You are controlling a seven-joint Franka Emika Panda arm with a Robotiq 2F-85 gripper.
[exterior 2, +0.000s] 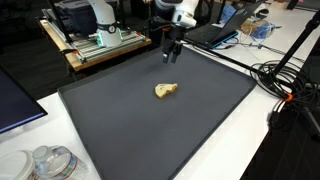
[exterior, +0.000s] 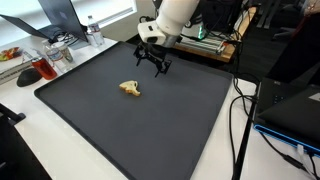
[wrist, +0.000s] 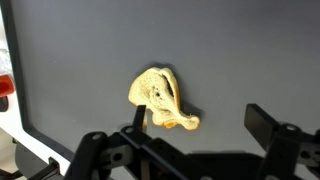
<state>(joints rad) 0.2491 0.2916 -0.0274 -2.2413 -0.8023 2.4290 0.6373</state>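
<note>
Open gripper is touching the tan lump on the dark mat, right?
Not touching. The open gripper hangs apart from the tan lump, which lies on the dark mat; the gap shows in both exterior views.

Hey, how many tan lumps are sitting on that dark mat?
1. The tan lump lies alone toward the middle of the dark mat, apart from the open claw near the mat's edge; nothing seems hidden.
</note>
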